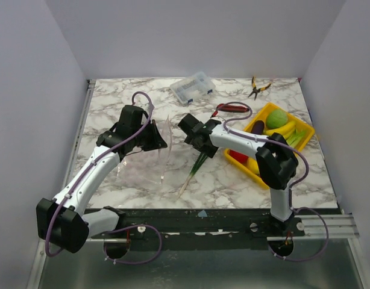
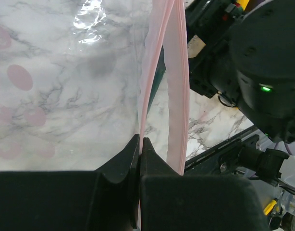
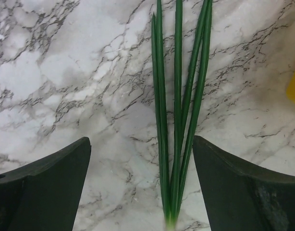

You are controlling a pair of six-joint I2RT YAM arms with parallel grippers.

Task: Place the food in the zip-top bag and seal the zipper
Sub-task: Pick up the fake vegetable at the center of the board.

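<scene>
The clear zip-top bag stands up on the table at centre left, its mouth held open. My left gripper is shut on one lip of the bag's pink zipper strip, fingertips together; the other lip hangs free beside it. The green-white green onion lies on the marble. My right gripper hovers over its green end, open, with the stalk between the spread fingers, apart from both. A green ball, a purple eggplant and yellow pieces lie in the tray.
The yellow tray sits at the right, under my right arm. A rigid clear compartment box and yellow-handled pliers lie at the back. A red-handled tool lies behind my right gripper.
</scene>
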